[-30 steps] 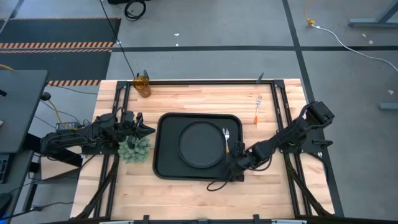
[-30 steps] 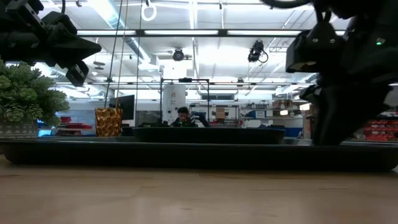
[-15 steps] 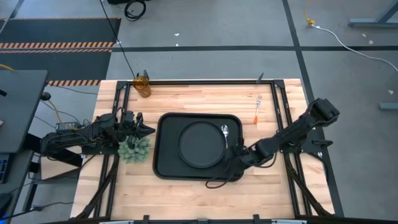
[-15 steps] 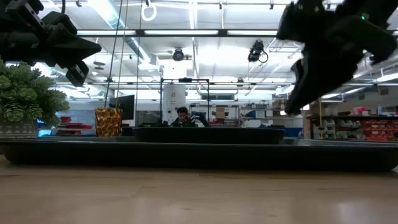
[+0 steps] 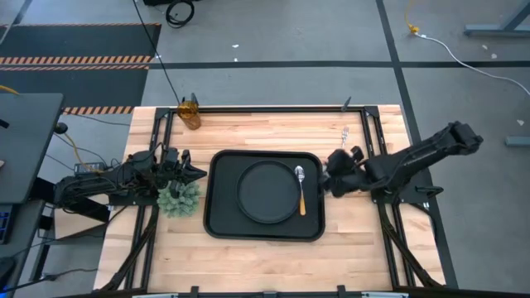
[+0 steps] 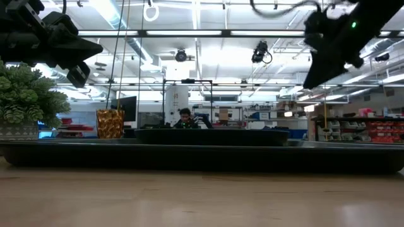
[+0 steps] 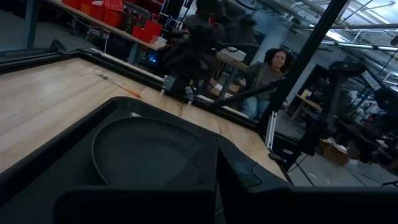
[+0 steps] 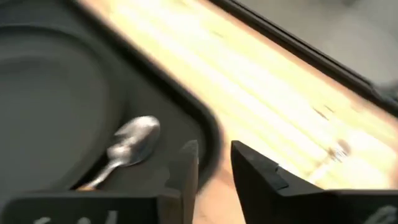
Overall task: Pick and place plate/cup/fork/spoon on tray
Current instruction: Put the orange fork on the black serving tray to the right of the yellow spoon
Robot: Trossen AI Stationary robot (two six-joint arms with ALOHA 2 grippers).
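The black tray (image 5: pixel 224 222) lies mid-table with the round black plate (image 5: pixel 265 192) on its floor. The spoon (image 5: pixel 301 189) lies in the tray along the plate's right rim, silver bowl (image 8: pixel 135 140) toward the far edge. The amber cup (image 5: pixel 190 112) stands at the table's far left corner. The fork (image 5: pixel 344 132) lies on the wood right of the tray, partly hidden by my right arm. My right gripper (image 8: pixel 214 165) hangs open above the table between the tray's right rim and the fork, with nothing between its fingers. My left gripper (image 5: pixel 195 173) hovers shut by the tray's left rim.
A green leafy clump (image 5: pixel 179 197) sits on the table under my left gripper, against the tray's left rim. Black frame rails (image 5: pixel 374 141) run along the table's sides. Bare wood lies near and far of the tray. A person sits in the room beyond (image 7: pixel 268 73).
My right gripper has risen from the tray's near right part and swung toward the far right, toward the fork, rolling as it went. The spoon stays lying in the tray beside the plate, its handle now uncovered.
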